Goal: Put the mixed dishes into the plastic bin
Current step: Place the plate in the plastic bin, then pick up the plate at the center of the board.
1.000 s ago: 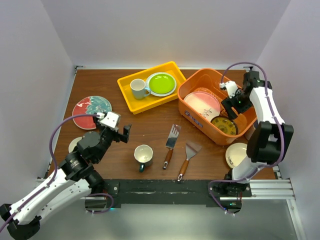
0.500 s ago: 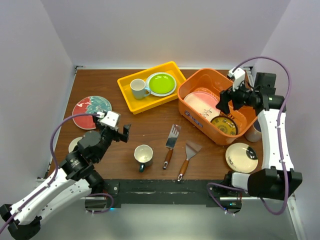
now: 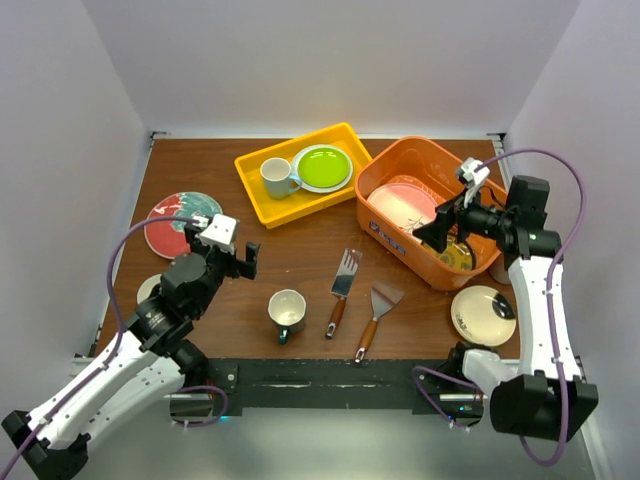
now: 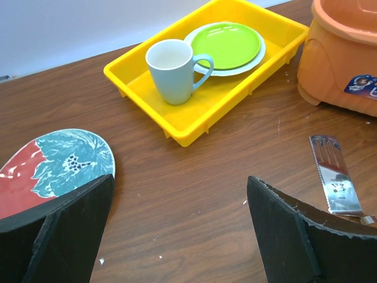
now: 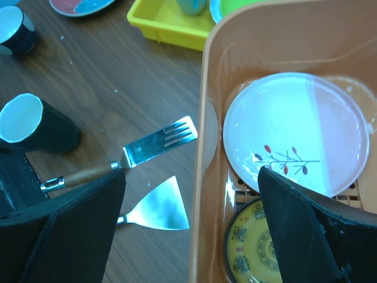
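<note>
1. Orange plastic bin (image 3: pixel 415 258) sits at the upper right of the overhead view, just right of the yellow tray (image 3: pixel 300 203); it is deep and round-cornered, with a slotted floor and a small sticker on its near wall
2. Two dishes already lie inside it: a pink-and-white plate (image 3: pixel 405 207) with a twig drawing, and a yellow patterned plate (image 3: pixel 452 253) close by toward the lower right
3. Outside the bin are a red-and-teal plate (image 3: pixel 172 222) at the left edge, a small white bowl (image 3: pixel 150 288) below it that is partly hidden by the left arm, a dark mug (image 3: pixel 287 311) at lower centre, a cream plate (image 3: pixel 483 313) at the lower right, and a lime green plate (image 3: pixel 322 167) in the tray
4. By that count the job looks under halfway done
5. Right gripper (image 3: pixel 432 232) hangs over the bin's middle, jaws spread wide and empty
6. Left gripper (image 3: pixel 243 262) hovers over bare wood between the red-and-teal plate and the dark mug, jaws wide apart, grasping nothing
7. Two spatulas (image 3: pixel 343 278) at lower centre and the white mug (image 3: pixel 277 177) in the tray are not part of the load
</note>
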Available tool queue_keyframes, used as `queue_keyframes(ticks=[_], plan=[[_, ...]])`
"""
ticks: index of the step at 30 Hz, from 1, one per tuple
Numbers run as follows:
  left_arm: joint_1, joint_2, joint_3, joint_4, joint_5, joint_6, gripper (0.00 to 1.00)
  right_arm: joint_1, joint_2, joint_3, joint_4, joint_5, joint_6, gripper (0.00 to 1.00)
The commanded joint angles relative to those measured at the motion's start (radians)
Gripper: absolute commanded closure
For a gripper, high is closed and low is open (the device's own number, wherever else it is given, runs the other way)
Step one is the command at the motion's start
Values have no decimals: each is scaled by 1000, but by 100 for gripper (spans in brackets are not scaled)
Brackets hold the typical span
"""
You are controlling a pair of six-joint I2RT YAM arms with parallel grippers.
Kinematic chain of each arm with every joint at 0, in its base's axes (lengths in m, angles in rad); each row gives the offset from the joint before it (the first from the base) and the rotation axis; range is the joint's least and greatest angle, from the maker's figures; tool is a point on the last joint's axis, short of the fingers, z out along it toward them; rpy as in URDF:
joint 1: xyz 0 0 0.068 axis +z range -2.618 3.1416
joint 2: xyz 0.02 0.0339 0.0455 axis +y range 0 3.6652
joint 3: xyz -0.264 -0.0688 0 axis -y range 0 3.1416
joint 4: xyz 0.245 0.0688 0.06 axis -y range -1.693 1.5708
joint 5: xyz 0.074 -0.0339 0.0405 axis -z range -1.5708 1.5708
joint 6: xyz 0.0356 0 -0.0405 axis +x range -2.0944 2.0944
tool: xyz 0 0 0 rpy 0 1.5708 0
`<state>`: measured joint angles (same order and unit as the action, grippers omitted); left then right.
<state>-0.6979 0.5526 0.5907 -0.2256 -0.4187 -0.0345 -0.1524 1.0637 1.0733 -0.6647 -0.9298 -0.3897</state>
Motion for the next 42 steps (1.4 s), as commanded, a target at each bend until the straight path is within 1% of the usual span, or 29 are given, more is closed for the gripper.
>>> queue_keyframes(ticks=[1, 11, 17, 20, 23, 28, 29, 31, 32, 34, 35, 37, 38, 42], plan=[[32, 9, 17, 25, 37, -70, 0, -19, -73, -53, 139, -84, 60, 1], [34, -3, 26, 0, 34, -235, 0, -24, -90, -108, 166, -87, 72, 1], [41, 27, 34, -14, -18, -246, 0, -24, -93, -107, 160, -80, 77, 1], [67, 62, 44, -29, -51, -223, 0, -24, -93, -108, 159, -80, 78, 1], [119, 113, 57, -35, -60, -191, 0, -24, -93, -107, 157, -76, 81, 1], [247, 240, 89, -15, -14, -157, 0, -24, -96, -108, 155, -72, 81, 1], [291, 285, 93, -5, 15, -150, 0, -24, -97, -107, 154, -70, 83, 1], [333, 341, 116, 5, 37, -125, 1, -24, -99, -107, 152, -70, 81, 1], [369, 410, 129, 8, 58, -113, 3, -26, -102, -105, 151, -70, 81, 1], [389, 493, 185, -3, 49, -73, 7, -24, -102, -105, 149, -73, 81, 1], [397, 579, 207, -17, 17, -61, 8, -24, -102, -104, 148, -78, 81, 1], [399, 656, 263, -26, -18, -22, 12, -24, -103, -104, 145, -79, 80, 1], [400, 718, 274, -20, -53, -10, 13, -24, -105, -104, 145, -81, 80, 1], [402, 846, 310, 2, -91, 28, 22, -24, -107, -104, 142, -90, 80, 1]])
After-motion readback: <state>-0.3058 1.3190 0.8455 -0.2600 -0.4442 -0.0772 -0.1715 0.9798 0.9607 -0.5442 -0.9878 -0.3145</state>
